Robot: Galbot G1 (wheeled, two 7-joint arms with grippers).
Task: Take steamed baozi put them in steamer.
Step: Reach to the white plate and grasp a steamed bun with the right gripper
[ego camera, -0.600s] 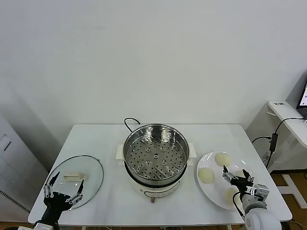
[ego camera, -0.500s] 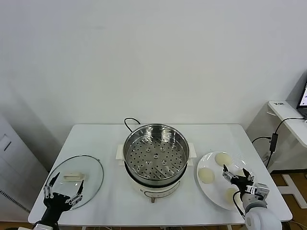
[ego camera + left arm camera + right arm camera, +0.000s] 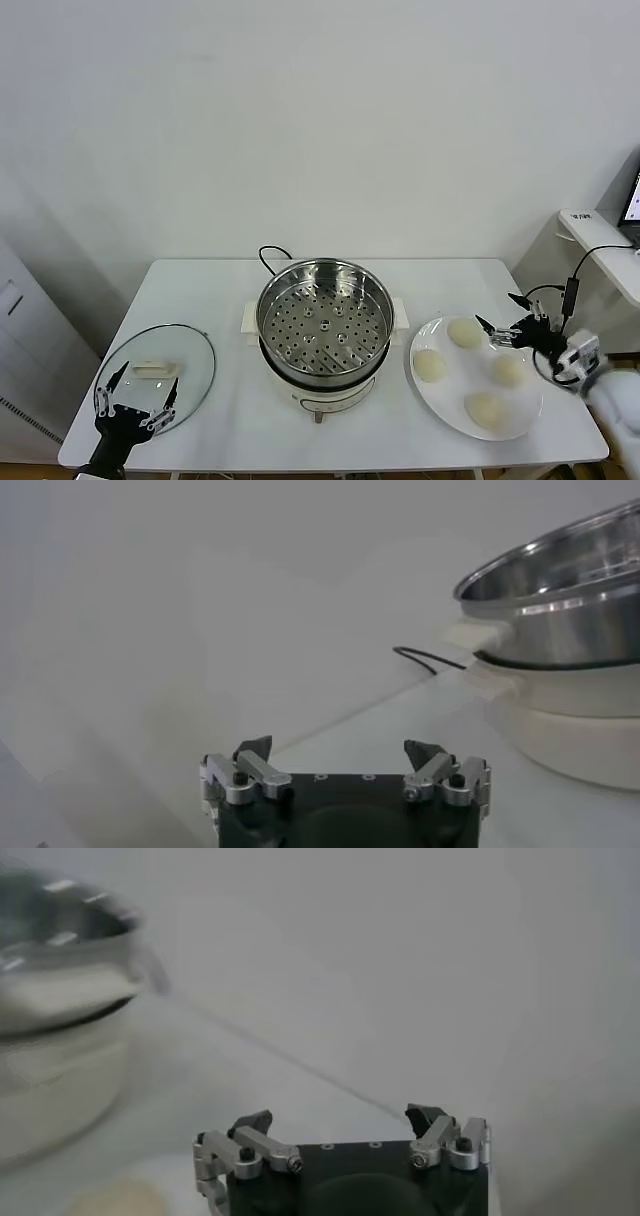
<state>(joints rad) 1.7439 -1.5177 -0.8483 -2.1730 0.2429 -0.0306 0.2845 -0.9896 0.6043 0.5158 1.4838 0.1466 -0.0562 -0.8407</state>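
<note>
I see bare table (image 3: pixel 225 295) between steamer (image 3: pixel 325 325) and glass lid (image 3: pixel 160 375); the plate (image 3: pixel 455 415) sits just beside the steamer's right.

The right hand (image 3: pixel 512 322) hovers over the table's right edge, fingers spread wide and pointing left toward the table's middle, its arm reaching in from the front right corner. The left hand (image 3: pixel 133 398) sits at the front left corner, fingers open and pointing away from the robot.
</note>
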